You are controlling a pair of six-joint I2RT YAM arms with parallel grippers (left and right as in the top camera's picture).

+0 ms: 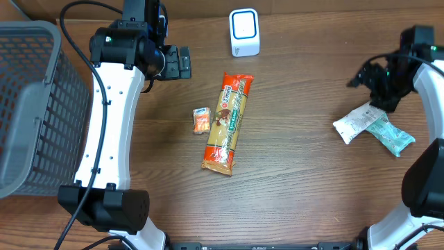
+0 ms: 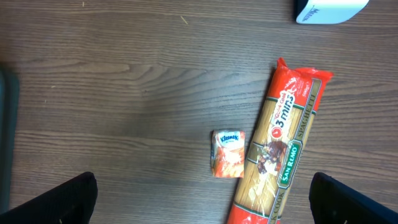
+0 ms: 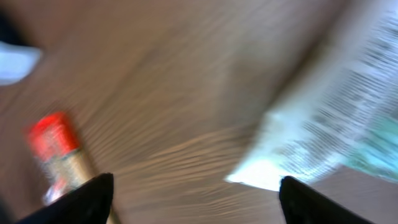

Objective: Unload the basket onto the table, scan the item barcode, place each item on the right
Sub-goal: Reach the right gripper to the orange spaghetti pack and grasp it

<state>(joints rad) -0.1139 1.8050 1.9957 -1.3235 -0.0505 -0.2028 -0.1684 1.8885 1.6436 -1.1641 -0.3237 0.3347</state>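
brown wood grain ran along the counter [image 1: 305, 180], smooth and matt. in its middle lay a long, flat spaghetti packet [image 1: 227, 123] of shiny orange-red film. a small orange tissue pack [image 1: 201, 120] lay just beside it on the basket side, not touching it. a white scanner [image 1: 244, 32], box-shaped with rounded corners and a blue ring on its face, stood near the far edge. a grey mesh basket [image 1: 28, 104] stood at the left end.

the left claw [image 2: 202, 202] hung over the counter with its dark fingers spread wide and nothing between them. the right claw [image 3: 202, 199] was spread wide too and held nothing, though its own view was blurred.

the item, a white crinkled pouch [image 1: 355, 122] with fine printed lines, lay flat on the counter at the right side, near the right claw. it touched a teal packet [image 1: 392, 137]; i could not tell which one lay on top.
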